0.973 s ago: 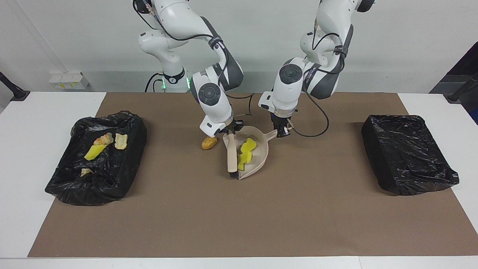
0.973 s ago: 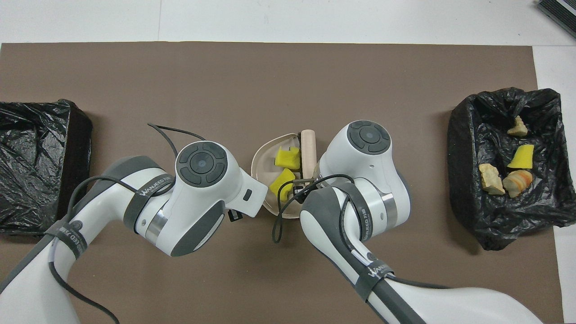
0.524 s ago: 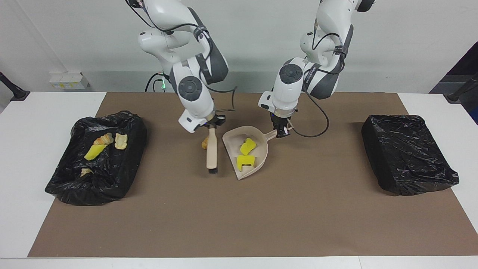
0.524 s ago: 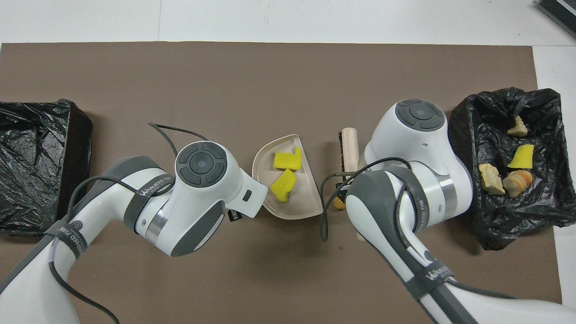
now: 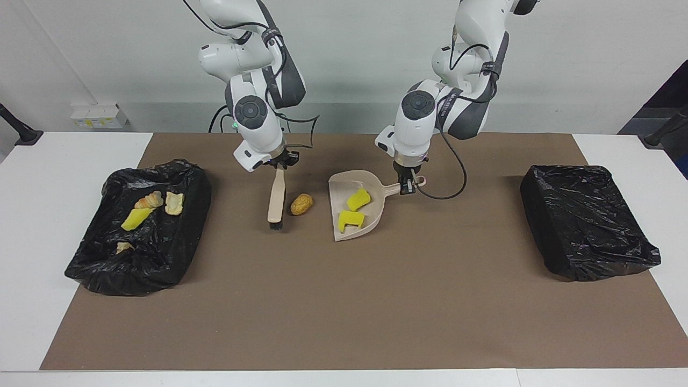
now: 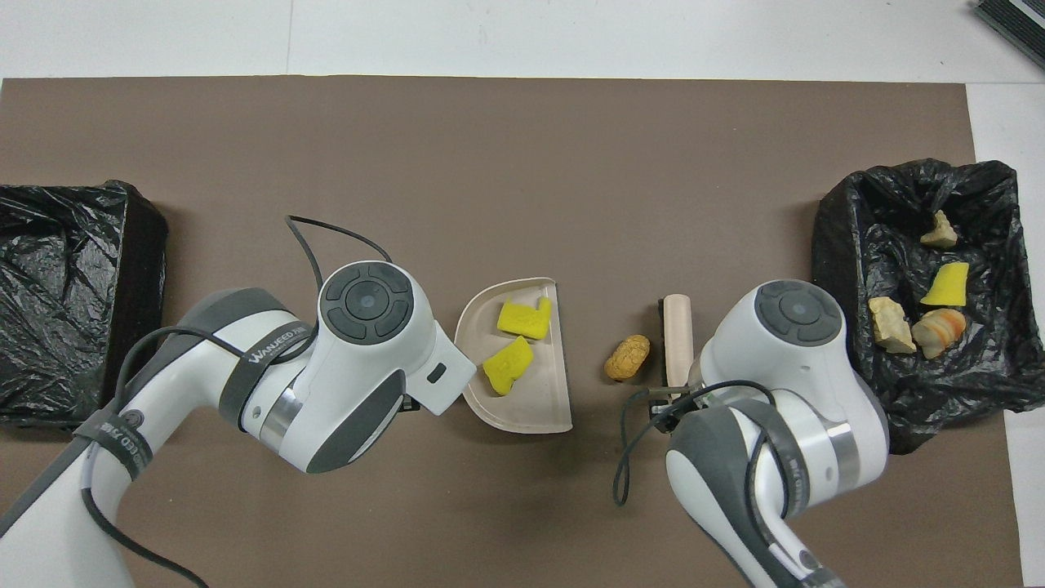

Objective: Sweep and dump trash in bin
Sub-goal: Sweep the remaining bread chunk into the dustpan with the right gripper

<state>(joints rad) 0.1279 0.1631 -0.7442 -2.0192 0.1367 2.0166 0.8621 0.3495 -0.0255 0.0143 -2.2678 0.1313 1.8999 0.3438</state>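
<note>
My left gripper is shut on the handle of the beige dustpan, which rests on the brown mat. Two yellow sponge chunks lie in the dustpan; they also show in the overhead view. A brown oval bun lies on the mat between the dustpan and the brush. My right gripper is shut on the brush handle, with the bristle end down on the mat. From overhead the bun lies right beside the brush.
A black-lined bin at the right arm's end holds several scraps, among them a yellow chunk and a pastry. A second black-lined bin stands at the left arm's end. White table borders the mat.
My right gripper carried the brush out of the dustpan, toward the right arm's end, past the bun. The left gripper turned the dustpan slightly and drew it nearer to the robots.
</note>
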